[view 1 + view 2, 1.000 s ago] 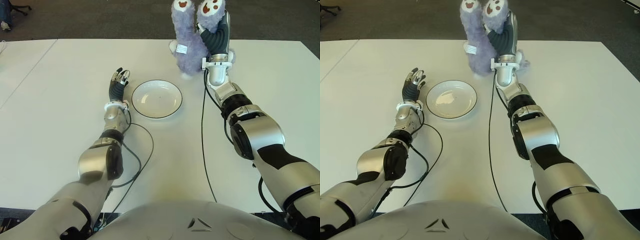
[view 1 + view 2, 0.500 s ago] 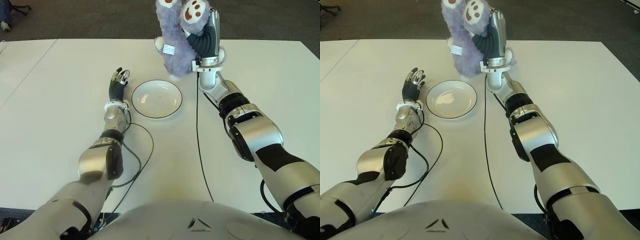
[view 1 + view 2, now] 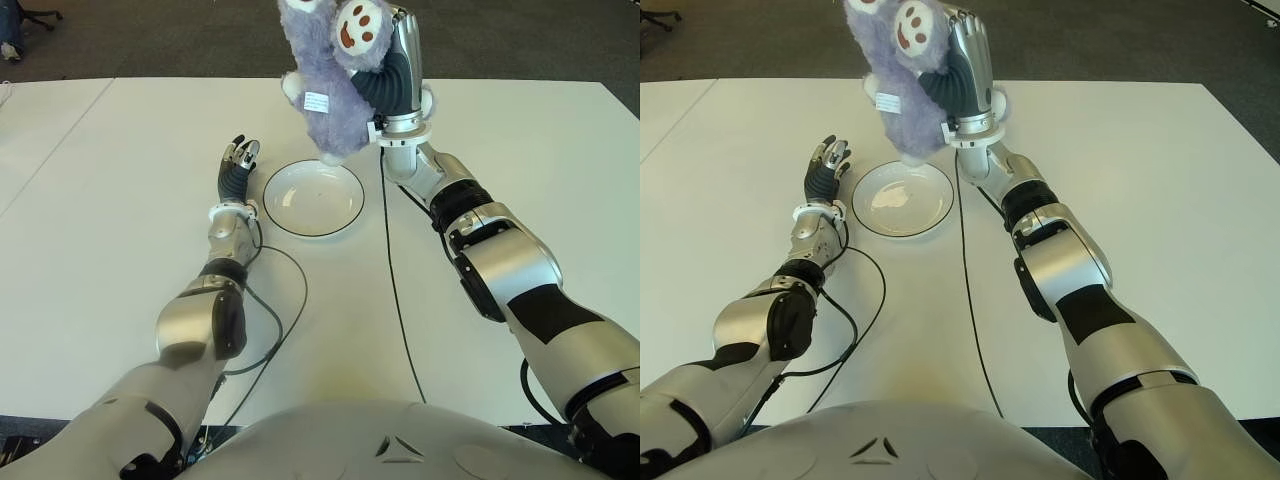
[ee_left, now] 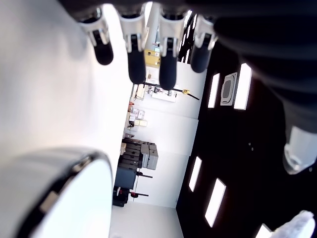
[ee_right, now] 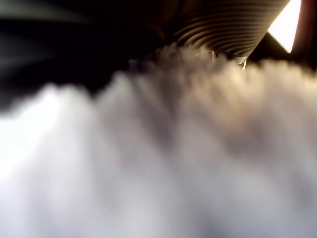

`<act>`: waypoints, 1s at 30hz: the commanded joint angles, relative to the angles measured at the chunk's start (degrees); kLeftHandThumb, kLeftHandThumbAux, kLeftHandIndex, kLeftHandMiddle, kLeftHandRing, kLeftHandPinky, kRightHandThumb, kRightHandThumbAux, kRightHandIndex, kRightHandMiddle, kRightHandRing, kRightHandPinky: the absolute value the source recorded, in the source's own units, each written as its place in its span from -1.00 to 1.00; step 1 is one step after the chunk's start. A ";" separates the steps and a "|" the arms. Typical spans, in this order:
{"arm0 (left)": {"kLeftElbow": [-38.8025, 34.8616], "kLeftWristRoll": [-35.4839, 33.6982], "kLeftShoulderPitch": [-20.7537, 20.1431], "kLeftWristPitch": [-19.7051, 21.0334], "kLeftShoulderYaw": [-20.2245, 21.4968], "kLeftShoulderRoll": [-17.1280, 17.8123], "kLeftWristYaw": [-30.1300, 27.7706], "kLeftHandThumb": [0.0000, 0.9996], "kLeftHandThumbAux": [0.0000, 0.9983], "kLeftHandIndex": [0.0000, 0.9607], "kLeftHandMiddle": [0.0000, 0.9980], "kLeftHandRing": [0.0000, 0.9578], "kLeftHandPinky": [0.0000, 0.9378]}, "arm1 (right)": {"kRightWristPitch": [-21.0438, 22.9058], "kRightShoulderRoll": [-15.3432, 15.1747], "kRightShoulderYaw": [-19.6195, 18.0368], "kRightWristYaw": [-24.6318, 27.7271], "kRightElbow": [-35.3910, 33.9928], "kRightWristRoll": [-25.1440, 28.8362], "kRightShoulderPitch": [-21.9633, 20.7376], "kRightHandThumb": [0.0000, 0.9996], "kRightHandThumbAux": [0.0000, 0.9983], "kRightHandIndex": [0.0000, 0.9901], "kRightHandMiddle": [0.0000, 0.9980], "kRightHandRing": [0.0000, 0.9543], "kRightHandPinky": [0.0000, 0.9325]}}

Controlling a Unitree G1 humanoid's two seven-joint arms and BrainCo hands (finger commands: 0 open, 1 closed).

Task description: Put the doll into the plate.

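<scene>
A fluffy purple doll [image 3: 325, 75] with a white tag hangs upside down in the air, its feet up. My right hand [image 3: 392, 70] is shut on it, just beyond the far right rim of the white plate [image 3: 313, 197] with a dark edge. The doll's lower end hovers above that rim. Purple fur [image 5: 163, 158] fills the right wrist view. My left hand [image 3: 238, 160] shows just left of the plate with its fingers [image 4: 136, 54] stretched out and holding nothing.
The white table [image 3: 110, 200] spreads wide around the plate. A black cable [image 3: 392, 280] runs along it under my right arm, and another [image 3: 285, 300] loops beside my left arm. Dark floor lies beyond the far edge.
My right hand has carried the doll left, from beyond the plate's far right to over the plate's far rim. The left hand has stayed still.
</scene>
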 commanded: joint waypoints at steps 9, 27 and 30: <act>5.67 0.71 6.78 8.41 0.02 -2.28 1.40 -1.00 0.09 -0.71 -0.63 -0.69 -0.81 | -1.53 1.20 2.32 -2.46 -2.11 -2.10 -2.03 0.36 0.46 -0.12 0.74 0.83 0.85; 5.67 0.89 6.76 8.31 -0.18 -2.31 1.33 -1.00 0.10 -0.71 -0.64 -0.71 -0.83 | -2.68 2.17 4.88 -1.76 -3.68 -3.29 -1.34 0.37 0.46 -0.12 0.73 0.83 0.85; 5.68 0.97 6.75 8.43 -0.27 -2.26 1.41 -1.00 0.09 -0.71 -0.65 -0.72 -0.84 | -2.22 2.88 5.44 -1.88 -4.14 -3.69 -1.07 0.37 0.46 -0.12 0.73 0.83 0.84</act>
